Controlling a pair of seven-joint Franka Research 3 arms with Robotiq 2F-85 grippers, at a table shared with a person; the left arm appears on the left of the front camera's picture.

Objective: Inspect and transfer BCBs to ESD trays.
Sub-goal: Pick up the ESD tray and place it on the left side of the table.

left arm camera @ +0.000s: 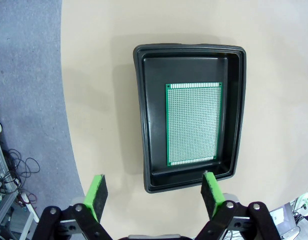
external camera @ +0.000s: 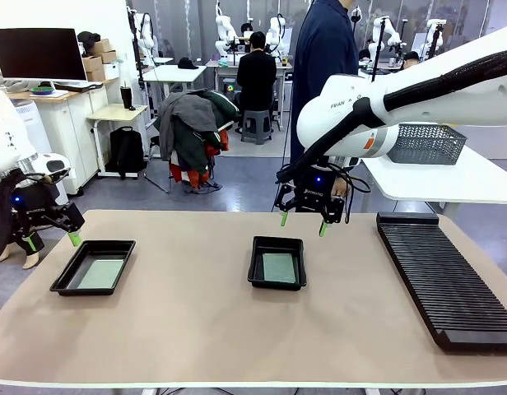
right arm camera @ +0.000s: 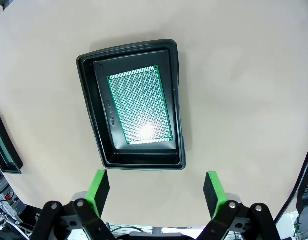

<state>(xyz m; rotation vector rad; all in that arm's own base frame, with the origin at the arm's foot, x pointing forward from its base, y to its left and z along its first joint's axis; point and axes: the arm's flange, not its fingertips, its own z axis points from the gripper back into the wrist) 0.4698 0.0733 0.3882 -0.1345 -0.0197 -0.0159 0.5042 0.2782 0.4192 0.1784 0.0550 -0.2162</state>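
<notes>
Black ESD trays, left tray point(external camera: 93, 267) and centre tray point(external camera: 277, 263), each hold one BCB flat on the floor: left board point(left arm camera: 193, 123), centre board point(right arm camera: 139, 105). Transfer appears complete for both. Left hand point(external camera: 49, 237) and right hand point(external camera: 304, 219) hover released, empty. Slotted rack point(external camera: 449, 281) lies well apart; nothing obstructs.

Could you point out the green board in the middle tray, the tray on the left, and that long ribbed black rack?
circuit board point(external camera: 279, 267), front view, middle of its face.
left ESD tray point(external camera: 72, 276), front view, its left rim.
slotted rack point(external camera: 443, 280), front view, its ribbed top.
</notes>
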